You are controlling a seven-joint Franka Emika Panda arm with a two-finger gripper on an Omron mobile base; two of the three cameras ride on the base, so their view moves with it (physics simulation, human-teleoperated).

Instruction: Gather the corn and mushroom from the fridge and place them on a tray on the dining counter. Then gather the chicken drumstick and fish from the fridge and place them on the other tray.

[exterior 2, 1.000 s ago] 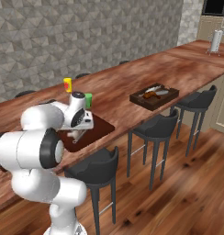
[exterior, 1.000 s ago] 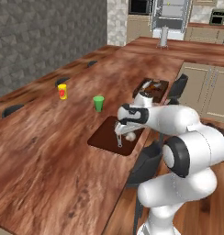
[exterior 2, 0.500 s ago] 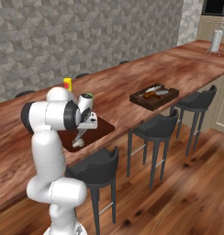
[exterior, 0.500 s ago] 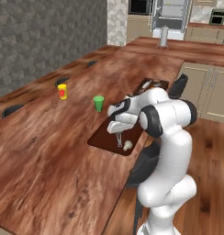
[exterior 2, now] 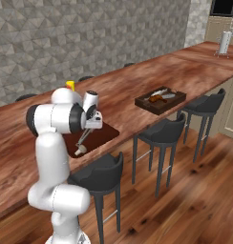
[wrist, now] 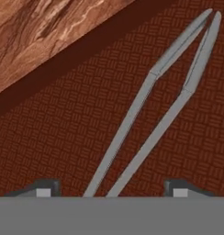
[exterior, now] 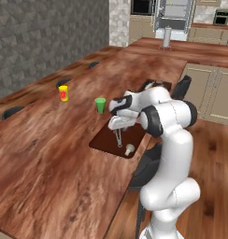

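On wooden dining counter [exterior: 50,154], dark tray [exterior: 104,138], mushroom [exterior: 129,149], stools [exterior 2: 159,133]

Grey stone wall [exterior 2: 90,43], wooden floor [exterior 2: 185,200], dark bar stools [exterior 2: 159,138], beige cabinets [exterior: 214,93]

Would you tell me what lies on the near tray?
On the near tray lie a mushroom and thin grey tongs. The arm covers part of the tray, so anything there stays hidden.

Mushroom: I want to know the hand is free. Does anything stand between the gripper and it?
Yes. Grey tongs lie flat on the tray below the open gripper, ending beside the mushroom near the tray's front edge.
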